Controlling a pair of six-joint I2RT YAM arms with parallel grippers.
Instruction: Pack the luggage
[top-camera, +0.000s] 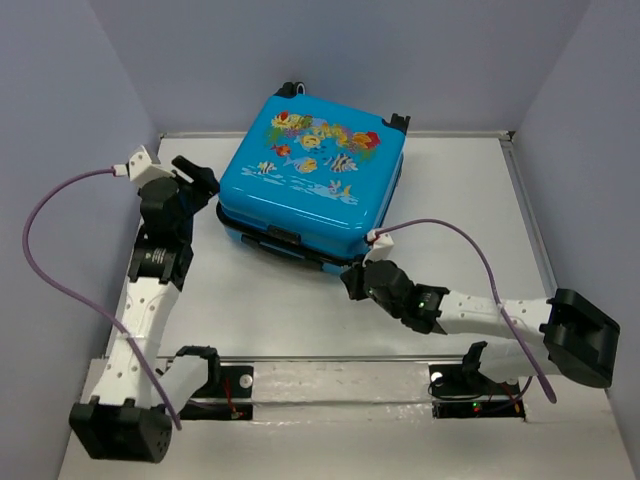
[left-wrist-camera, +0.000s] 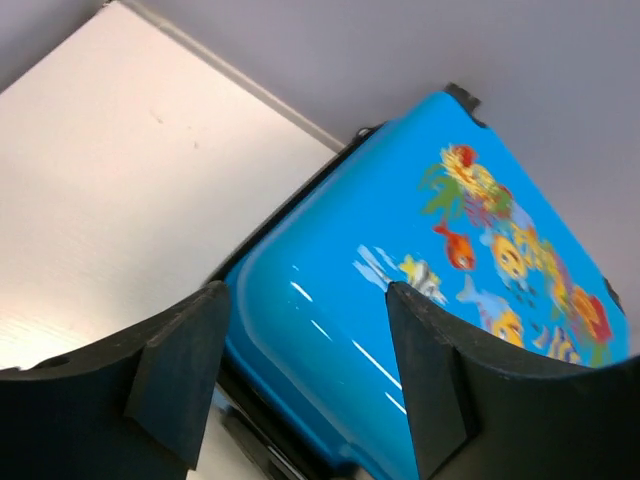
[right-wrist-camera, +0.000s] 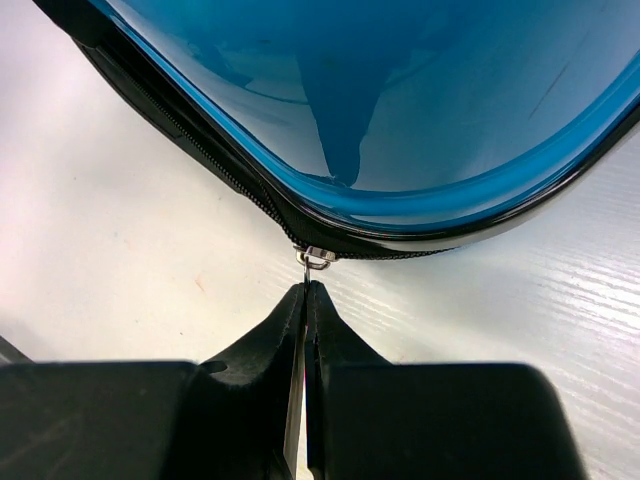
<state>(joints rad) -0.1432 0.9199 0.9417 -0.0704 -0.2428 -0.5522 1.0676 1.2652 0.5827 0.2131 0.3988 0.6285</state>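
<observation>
1. Closest to the right wrist camera are the right gripper's (right-wrist-camera: 305, 292) two black fingers, pressed flat together with no gap. They pinch the thin metal tab of the zipper pull (right-wrist-camera: 315, 260), and its small ring shows just past the tips.
2. Just beyond the pull runs the dark zipper track (right-wrist-camera: 220, 165) along the rim of the luggage (right-wrist-camera: 400, 120), whose glossy blue shell fills the far part of that view.
3. From the top camera, the right arm reaches from its base at the near right of the table (top-camera: 250, 310). It lies low and stretched leftward, its forearm almost level with the surface. The right gripper (top-camera: 352, 278) meets the near edge of the luggage (top-camera: 310, 185), towards its right near corner.
4. A purple cable (top-camera: 480, 255) arcs over the right arm from wrist to base.
5. The luggage lies flat in the far middle of the table, fish-and-coral face up, with a dark seam showing along its near side.
6. The left arm rises from its base at the near left and runs away along the table's left edge. Its wrist turns right toward the case, with another purple cable (top-camera: 45, 270) looping out on its left.
7. The left gripper (top-camera: 205, 180) sits just beside the luggage's left side. Its jaws are spread wide, and the left wrist view shows the left gripper (left-wrist-camera: 308, 340) framing a blue corner with nothing held. Whether it touches the shell cannot be told.
</observation>
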